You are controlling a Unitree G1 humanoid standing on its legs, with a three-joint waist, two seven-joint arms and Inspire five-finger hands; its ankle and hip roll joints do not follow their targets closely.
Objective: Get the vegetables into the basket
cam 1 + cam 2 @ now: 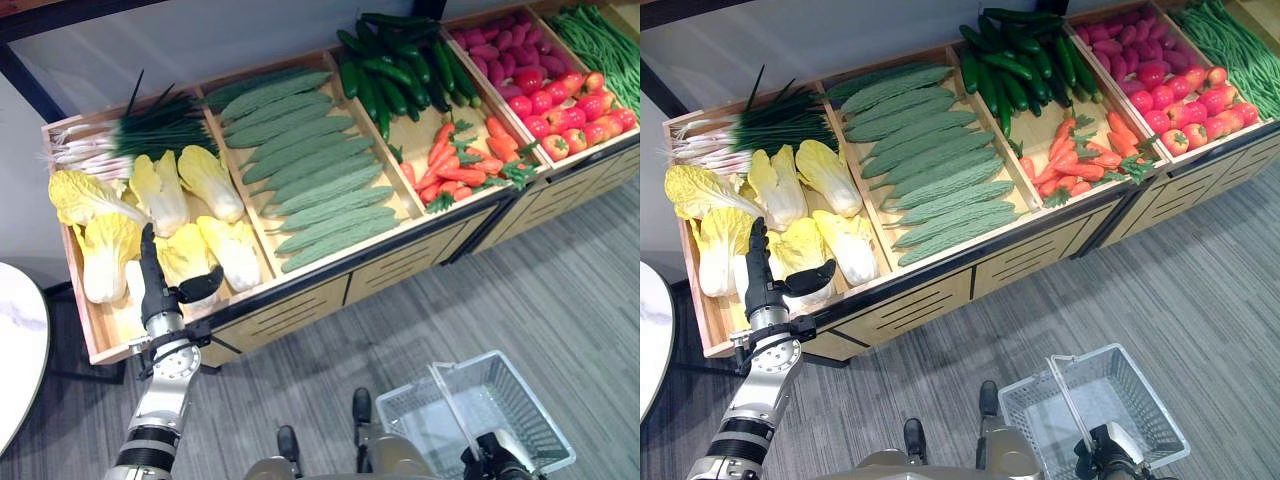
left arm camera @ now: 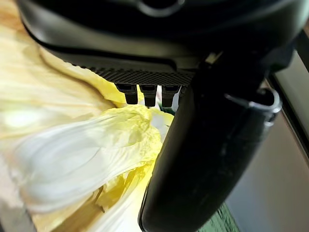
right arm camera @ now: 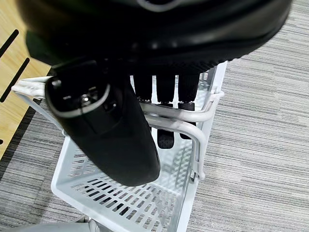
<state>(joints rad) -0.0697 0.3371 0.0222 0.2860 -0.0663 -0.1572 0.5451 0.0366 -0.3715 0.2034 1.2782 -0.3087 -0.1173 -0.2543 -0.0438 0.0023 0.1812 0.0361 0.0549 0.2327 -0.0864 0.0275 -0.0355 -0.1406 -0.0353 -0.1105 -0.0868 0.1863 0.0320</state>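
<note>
Several yellow-white napa cabbages (image 1: 228, 250) lie in the leftmost wooden bin (image 1: 100, 340) of the produce stand. My left hand (image 1: 155, 285) is over the front of that bin, fingers straight and pointing away, thumb spread to the side, open. One cabbage (image 2: 72, 154) lies just past its fingertips (image 2: 147, 94); I cannot tell whether they touch it. My right hand (image 3: 145, 29) is low by my body, fingers curled round the white handle (image 3: 178, 123) of the plastic basket (image 1: 500, 400). The basket hangs above the floor with nothing inside.
Scallions lie behind the cabbages in the same bin; further bins hold bitter gourds (image 1: 300, 165), cucumbers (image 1: 400, 65), carrots (image 1: 455, 160), tomatoes (image 1: 570, 105) and green beans (image 1: 600, 40). A white round table (image 1: 15, 350) edges in at the left. Grey carpet lies before the stand.
</note>
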